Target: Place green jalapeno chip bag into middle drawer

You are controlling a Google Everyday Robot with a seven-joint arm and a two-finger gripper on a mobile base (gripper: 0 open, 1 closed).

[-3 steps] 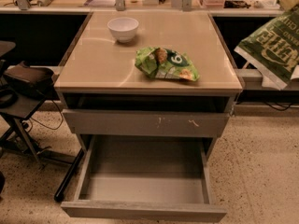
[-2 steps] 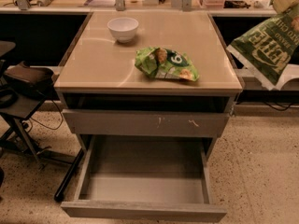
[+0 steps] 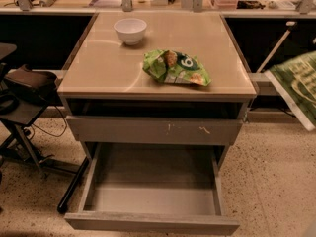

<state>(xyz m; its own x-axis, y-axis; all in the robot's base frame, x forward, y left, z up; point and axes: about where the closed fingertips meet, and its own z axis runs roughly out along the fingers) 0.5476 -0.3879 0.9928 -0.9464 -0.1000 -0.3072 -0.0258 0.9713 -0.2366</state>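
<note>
The green jalapeno chip bag (image 3: pixel 296 89) hangs in the air at the right edge of the camera view, blurred and tilted, right of the cabinet and about level with its top. The gripper is out of view past the right edge, so its hold on the bag does not show. The middle drawer (image 3: pixel 153 194) is pulled out at the cabinet's bottom front, its grey floor bare.
A brighter green bag with a "6" logo (image 3: pixel 175 67) and a white bowl (image 3: pixel 130 30) lie on the beige cabinet top (image 3: pixel 108 68). A scratched grey drawer front (image 3: pixel 153 131) is shut above the open drawer. A dark chair (image 3: pixel 24 88) stands at the left.
The green jalapeno chip bag has moved down from the upper right corner to beside the cabinet top. The cabinet, bowl and bright green bag have not moved.
</note>
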